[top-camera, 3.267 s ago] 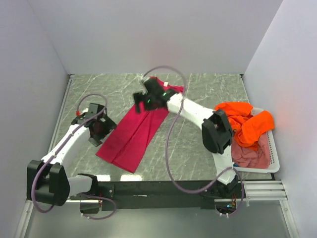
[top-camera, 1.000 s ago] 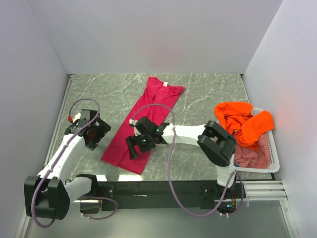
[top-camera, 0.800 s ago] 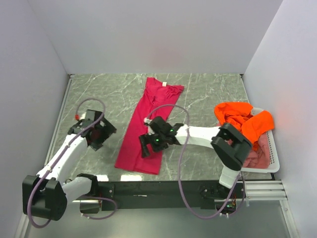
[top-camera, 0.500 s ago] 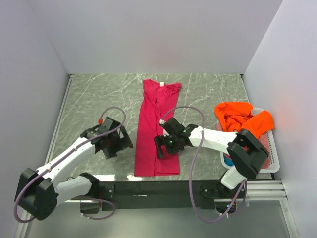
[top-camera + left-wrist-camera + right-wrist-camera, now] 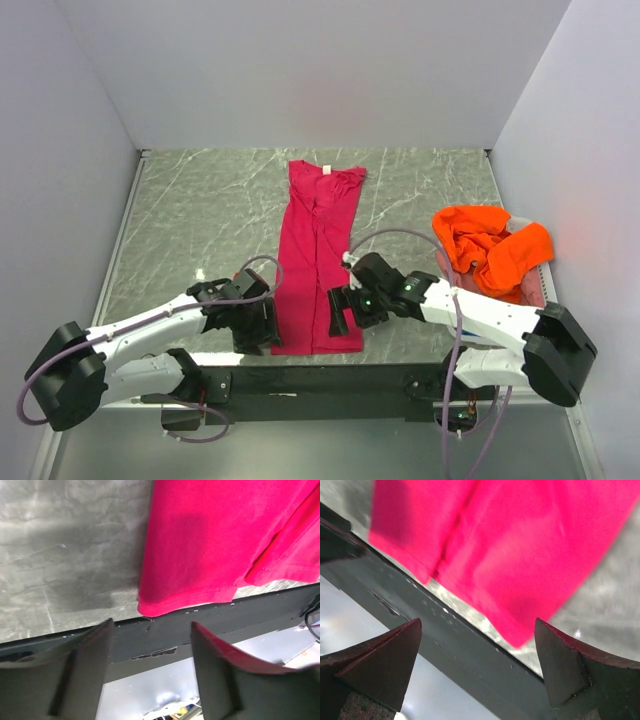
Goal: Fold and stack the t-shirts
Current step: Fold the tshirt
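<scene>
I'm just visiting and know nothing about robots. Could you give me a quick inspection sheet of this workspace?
Surface: dark marbled table.
Job's things: crimson shirt folded into a long strip mid-table; orange shirt heaped on a pink one at the right.
Clutter: white basket under those two, mostly covered.
Grippers: left gripper and right gripper both open, flanking the crimson shirt's near hem, holding nothing.
Cables: left arm's cable and right arm's cable arch loosely.
Surroundings: plain white walls on three sides.
</scene>
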